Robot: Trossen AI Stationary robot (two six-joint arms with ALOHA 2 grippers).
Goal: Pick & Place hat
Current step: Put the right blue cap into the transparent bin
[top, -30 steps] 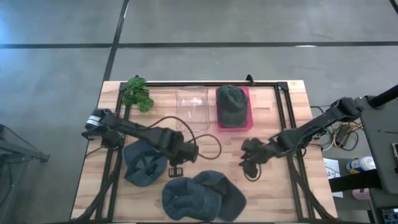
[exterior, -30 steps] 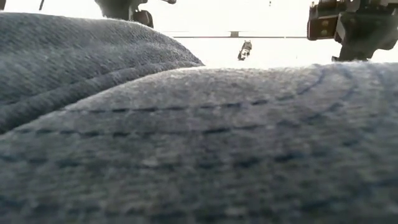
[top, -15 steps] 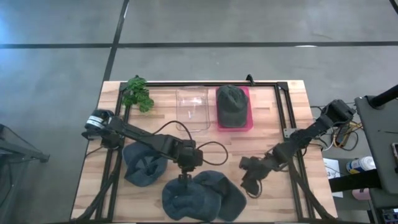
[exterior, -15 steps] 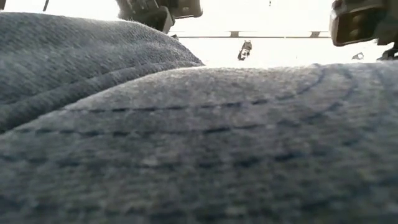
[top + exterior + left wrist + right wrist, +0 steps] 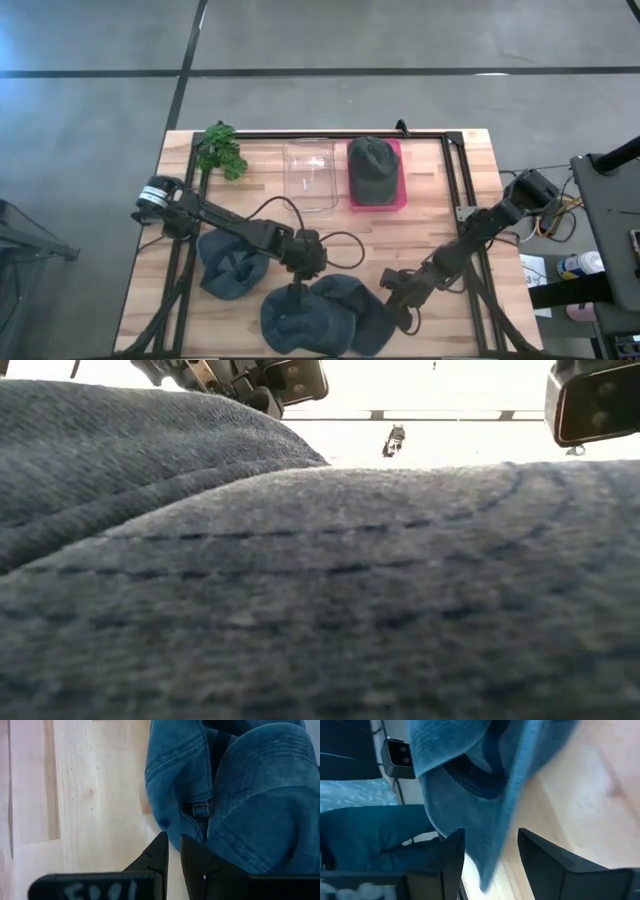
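- Both arms have swung toward the near edge since a second ago: the left gripper [image 5: 296,291] has dropped from mid-table to the rear rim of the front denim hat, and the right gripper [image 5: 398,305] has slid from the open table right of centre to that hat's brim.
- Two overlapping blue denim hats [image 5: 326,313] lie at the table's [image 5: 420,215] 6 o'clock edge; their cloth fills the low view.
- Left gripper's fingers [image 5: 159,854] stand narrow, a thin slit between them, tips just beside the hat's back strap and buckle [image 5: 200,810]; nothing is between them.
- Right gripper's fingers [image 5: 540,852] stand well apart, with the hat's brim edge [image 5: 512,820] hanging in the gap; they do not press on it.
- A third denim hat [image 5: 232,262] lies at 8 o'clock, under the left arm.
- A dark green cap [image 5: 372,168] sits on a pink tray [image 5: 398,201] at 1 o'clock.
- A clear bin [image 5: 309,177] stands just beside the tray at 12 o'clock.
- A green leafy sprig [image 5: 221,150] lies at 10 o'clock.
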